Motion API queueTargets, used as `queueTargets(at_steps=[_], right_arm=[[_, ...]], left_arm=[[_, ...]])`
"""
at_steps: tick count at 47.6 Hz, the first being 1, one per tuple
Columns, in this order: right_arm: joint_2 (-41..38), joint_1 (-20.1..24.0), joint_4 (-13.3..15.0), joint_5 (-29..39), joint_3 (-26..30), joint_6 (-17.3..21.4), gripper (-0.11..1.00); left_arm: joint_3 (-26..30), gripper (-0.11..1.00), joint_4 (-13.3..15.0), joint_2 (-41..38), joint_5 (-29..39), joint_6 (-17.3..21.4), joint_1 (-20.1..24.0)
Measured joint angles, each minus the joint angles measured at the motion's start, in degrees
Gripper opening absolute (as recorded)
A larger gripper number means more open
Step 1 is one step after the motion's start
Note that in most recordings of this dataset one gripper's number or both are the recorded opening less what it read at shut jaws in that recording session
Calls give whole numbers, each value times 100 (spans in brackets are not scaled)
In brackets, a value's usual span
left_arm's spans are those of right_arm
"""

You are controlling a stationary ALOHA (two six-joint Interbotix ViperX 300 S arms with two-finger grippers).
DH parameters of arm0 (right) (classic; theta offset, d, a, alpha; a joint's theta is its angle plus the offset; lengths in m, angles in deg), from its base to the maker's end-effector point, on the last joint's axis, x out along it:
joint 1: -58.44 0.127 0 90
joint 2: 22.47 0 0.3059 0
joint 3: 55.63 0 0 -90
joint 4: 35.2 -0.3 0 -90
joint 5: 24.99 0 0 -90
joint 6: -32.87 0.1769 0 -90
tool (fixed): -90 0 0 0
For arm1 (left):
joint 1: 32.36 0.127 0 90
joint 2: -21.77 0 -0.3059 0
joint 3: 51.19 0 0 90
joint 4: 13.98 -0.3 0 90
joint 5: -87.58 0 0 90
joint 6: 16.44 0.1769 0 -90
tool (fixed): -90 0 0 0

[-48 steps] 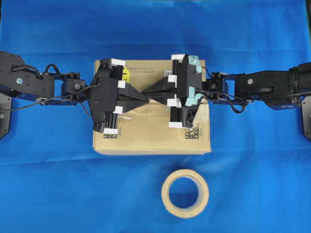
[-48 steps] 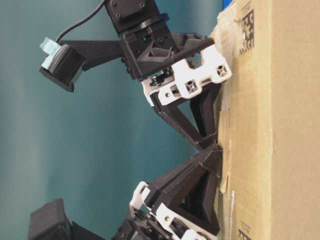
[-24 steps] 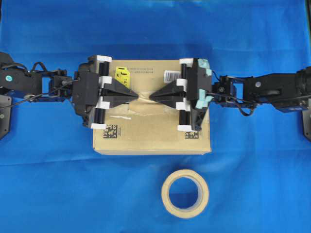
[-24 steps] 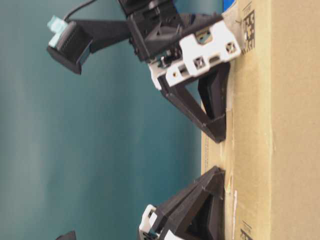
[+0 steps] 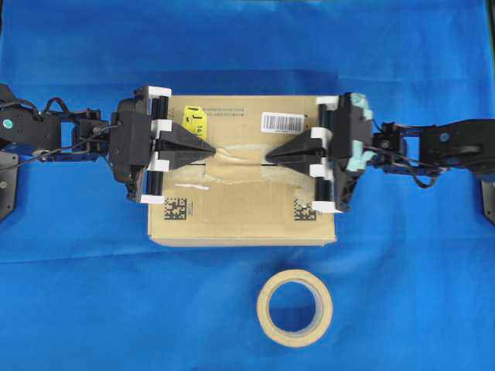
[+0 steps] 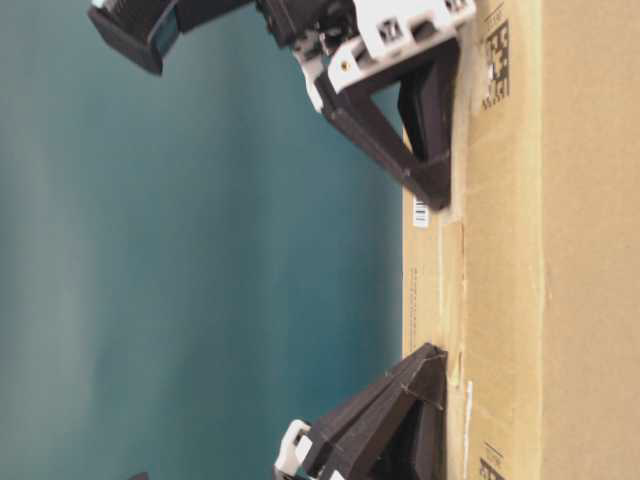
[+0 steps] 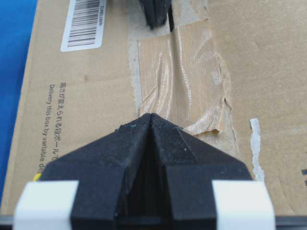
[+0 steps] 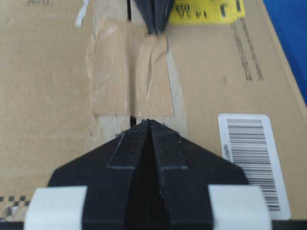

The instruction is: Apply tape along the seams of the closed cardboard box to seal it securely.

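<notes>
pressing along the seams (image 5: 267, 164), the tape (image 5: 236, 157) should be smoothed flat. both the left gripper (image 5: 213, 152) and right gripper (image 5: 277, 154) are seen fully closed, nothing held.

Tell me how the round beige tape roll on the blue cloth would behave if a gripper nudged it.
The round beige tape roll lies flat on the blue cloth, so it would probably slide, not roll. Its hollow centre and thin wall suggest it is light. The cloth may drag on it or bunch slightly.
</notes>
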Motion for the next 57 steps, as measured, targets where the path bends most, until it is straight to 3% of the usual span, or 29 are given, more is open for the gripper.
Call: queueTargets(at_steps=[20,40,57], right_arm=[[826,9,35,18,141,-167,0],[-114,-70,35,26,773,-176,0],[-844,-9,35,35,1178,-176,0]], left_arm=[[668,1,0,606,167,-18,-352],[914,1,0,62,167,-615,-378],[949,1,9,-483,-53,-668,-396]])
